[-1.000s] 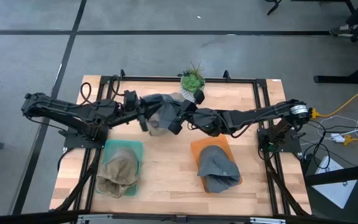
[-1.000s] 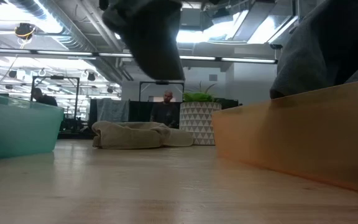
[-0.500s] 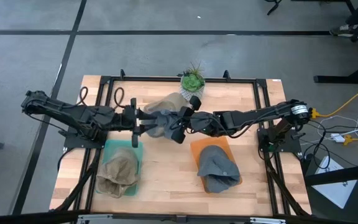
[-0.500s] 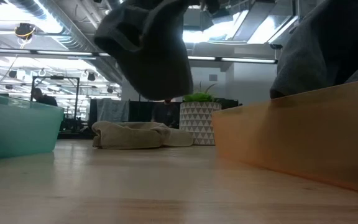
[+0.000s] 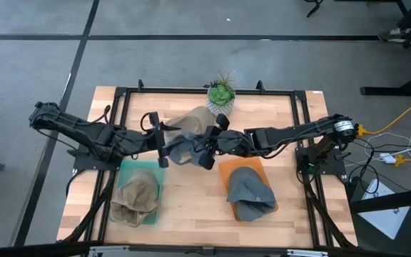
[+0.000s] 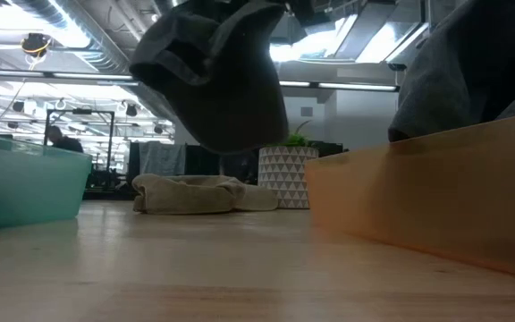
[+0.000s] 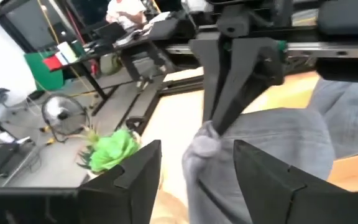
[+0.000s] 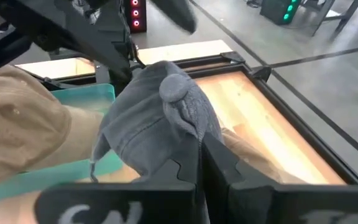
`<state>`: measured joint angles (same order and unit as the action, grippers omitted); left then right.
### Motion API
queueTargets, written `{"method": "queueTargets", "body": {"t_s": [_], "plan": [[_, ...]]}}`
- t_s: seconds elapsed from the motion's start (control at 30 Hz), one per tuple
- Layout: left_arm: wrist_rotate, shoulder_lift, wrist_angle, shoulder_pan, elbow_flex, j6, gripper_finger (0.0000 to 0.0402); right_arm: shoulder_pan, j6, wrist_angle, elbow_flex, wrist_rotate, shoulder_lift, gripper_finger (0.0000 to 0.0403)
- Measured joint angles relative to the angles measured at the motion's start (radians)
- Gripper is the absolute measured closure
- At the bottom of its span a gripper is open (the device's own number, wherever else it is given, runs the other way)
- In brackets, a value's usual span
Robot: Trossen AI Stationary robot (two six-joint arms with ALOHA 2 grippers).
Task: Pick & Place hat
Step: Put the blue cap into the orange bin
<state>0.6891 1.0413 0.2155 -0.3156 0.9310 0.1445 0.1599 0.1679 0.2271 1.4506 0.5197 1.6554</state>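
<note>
A grey hat (image 5: pixel 184 148) hangs above the middle of the table between my two grippers. My right gripper (image 5: pixel 207 147) comes from the right and is shut on it. My left gripper (image 5: pixel 163 146) comes from the left and stands open, with its fingers (image 7: pixel 135 180) on either side of the hat's bunched cloth (image 7: pixel 197 155). In the low view the hat (image 6: pixel 222 80) hangs well above the tabletop. A tan hat (image 5: pixel 195 118) lies on its brim at the far middle of the table. My right gripper pinches a bunched fold of the grey hat's crown (image 8: pixel 188 134) between its two fingers (image 7: pixel 219 118). They come from the table's right, slanting slightly down. The hat hangs below them, slack and clear of the table. Whether my left gripper touches the cloth I cannot tell.
A teal tray (image 5: pixel 123 168) at the near left holds another tan hat (image 5: pixel 135 200). An orange tray (image 5: pixel 227 170) at the near right holds another grey hat (image 5: pixel 250 191). A potted plant (image 5: pixel 221 93) stands at the far edge. Bare wood lies between the trays.
My left gripper has rolled about its own axis and moved a little toward the table's near edge. The grey hat has sunk lower and hangs spread out wider below my right gripper. It was bunched up high between both grippers.
</note>
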Motion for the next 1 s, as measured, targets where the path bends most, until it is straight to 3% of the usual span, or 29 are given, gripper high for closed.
{"method": "queueTargets", "body": {"t_s": [0.23, 0.3, 0.5, 0.6, 0.73, 0.93, 1.0], "plan": [[-0.059, 0.059, 0.237, 0.036, 0.083, -0.118, 0.0191, 0.024, -0.021, 0.001, 0.000, 0.000, 0.000, 0.0395], [-0.070, 0.074, 0.257, 0.048, 0.094, -0.120, 0.0193, 0.032, -0.032, 0.002, 0.000, 0.001, 0.000, 0.0395], [-0.260, 0.097, 0.260, 0.100, 0.102, -0.145, 0.0199, 0.061, -0.080, -0.035, 0.000, 0.002, 0.000, 0.0395], [-0.296, 0.108, 0.260, 0.121, 0.102, -0.150, 0.0208, 0.073, -0.097, -0.046, 0.000, 0.003, 0.000, 0.0395], [-0.282, 0.111, 0.258, 0.126, 0.102, -0.150, 0.0247, 0.083, -0.093, -0.032, 0.000, 0.006, 0.000, 0.0395], [-0.259, 0.099, 0.200, 0.109, 0.102, -0.149, 0.0368, 0.096, -0.069, -0.007, 0.000, 0.033, 0.000, 0.0395], [-0.233, 0.091, 0.183, 0.095, 0.102, -0.150, 0.0390, 0.096, -0.047, 0.012, 0.000, 0.045, 0.000, 0.0394]]}}
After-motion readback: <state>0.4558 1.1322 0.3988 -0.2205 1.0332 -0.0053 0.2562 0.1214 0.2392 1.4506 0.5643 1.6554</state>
